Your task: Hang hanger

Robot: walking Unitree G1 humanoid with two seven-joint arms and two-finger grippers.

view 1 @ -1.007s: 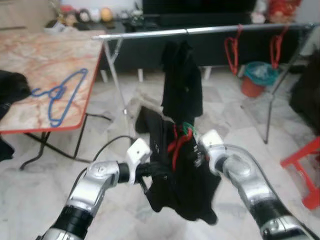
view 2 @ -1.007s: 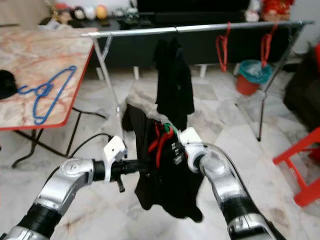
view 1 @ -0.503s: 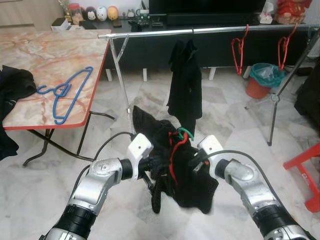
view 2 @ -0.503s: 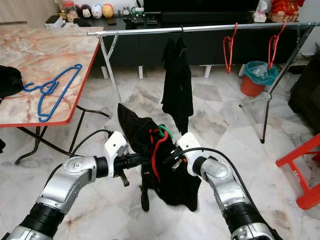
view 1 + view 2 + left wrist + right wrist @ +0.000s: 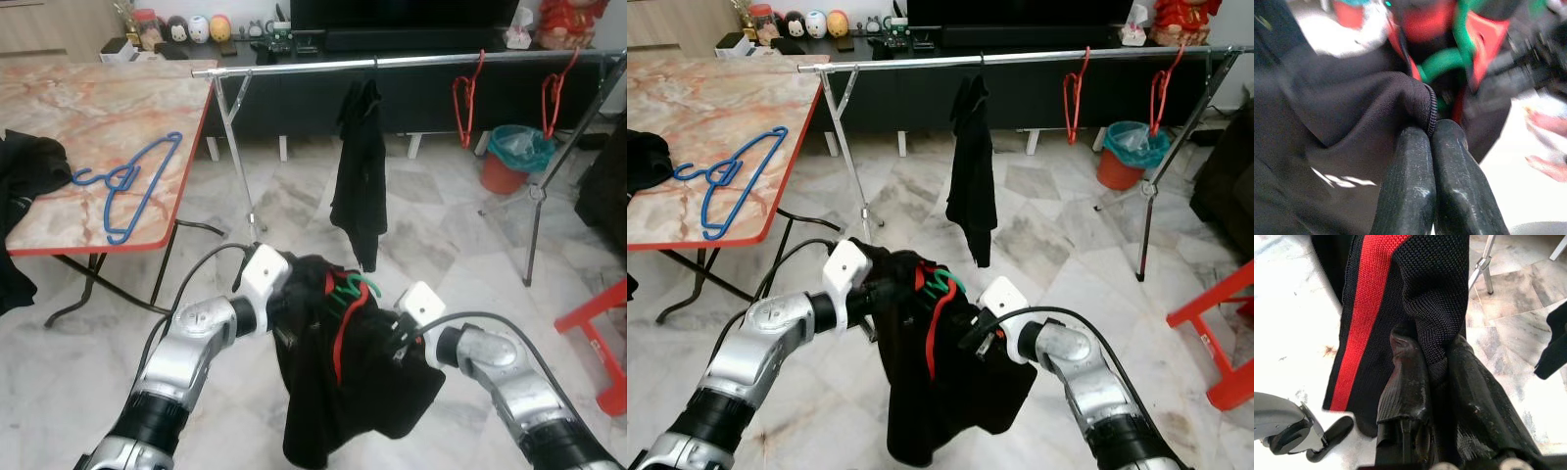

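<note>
A black garment with a red stripe (image 5: 338, 392) hangs between my two grippers, low over the floor. A green hanger (image 5: 355, 288) pokes out of its top, its hook above the fabric. My left gripper (image 5: 1429, 133) is shut on the garment's zipped edge, close to the green hanger (image 5: 1445, 61). My right gripper (image 5: 1437, 357) is shut on a fold of the black knit beside the red stripe. The silver clothes rail (image 5: 411, 61) runs across the room beyond, with another black garment (image 5: 361, 166) hanging from it.
Two red hangers (image 5: 463, 93) hang on the rail's right part. A marble table (image 5: 88, 108) with a blue hanger (image 5: 127, 181) and dark cloth stands at left. A bucket with a teal bin (image 5: 511, 157) and a red stool (image 5: 600, 328) are at right.
The garment now droops lower and longer between the grippers. My left gripper rose slightly and the right one dropped a little. The camera steadied after an earlier shift.
</note>
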